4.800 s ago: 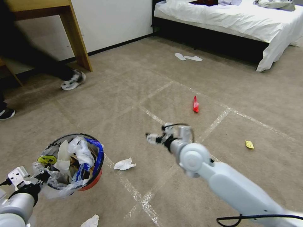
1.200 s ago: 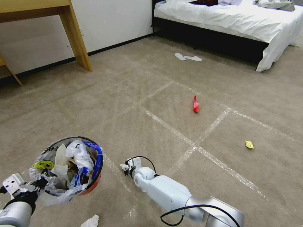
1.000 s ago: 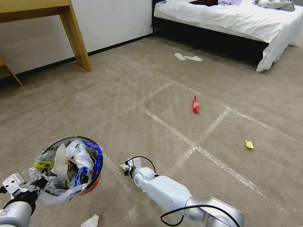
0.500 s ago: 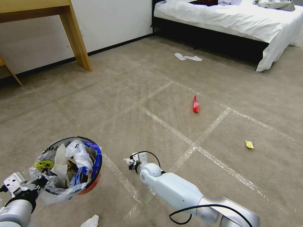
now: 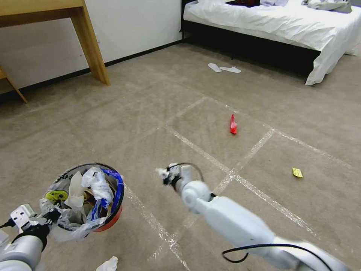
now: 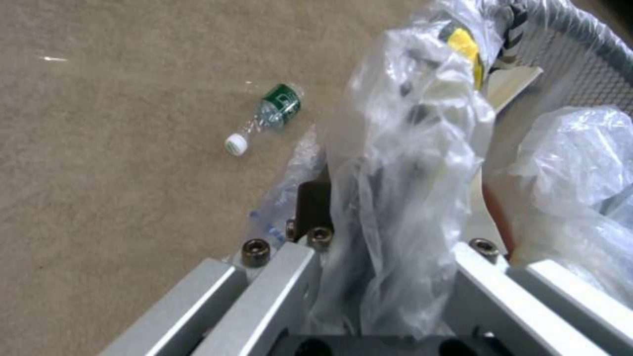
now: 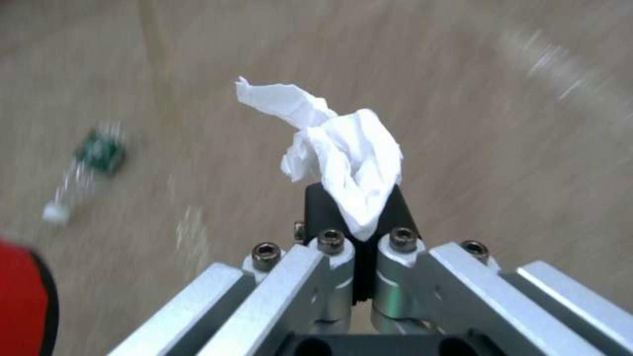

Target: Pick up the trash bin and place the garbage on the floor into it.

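The red trash bin [image 5: 107, 220], lined with a crinkled clear bag [image 6: 402, 163] and full of litter, hangs at the lower left just above the carpet. My left gripper [image 5: 50, 217] [image 6: 389, 222] is shut on its near rim and bag. My right gripper [image 5: 164, 174] [image 7: 356, 217] hovers above the floor to the right of the bin, shut on a crumpled white tissue [image 7: 343, 148]. More garbage lies on the carpet: a red wrapper [image 5: 233, 125], a yellow wrapper [image 5: 297, 172], a white tissue [image 5: 107, 264] and a plastic bottle [image 6: 264, 116] [image 7: 86, 165].
A wooden desk leg [image 5: 92, 45] stands at the back left by the wall. A bed [image 5: 282, 26] with white sheets fills the back right, with two white slippers [image 5: 224, 68] in front of it. Tape lines cross the open carpet.
My right gripper went down to the tissue beside the bin, closed on it and has now risen and moved forward with it. The left arm and bin barely shifted.
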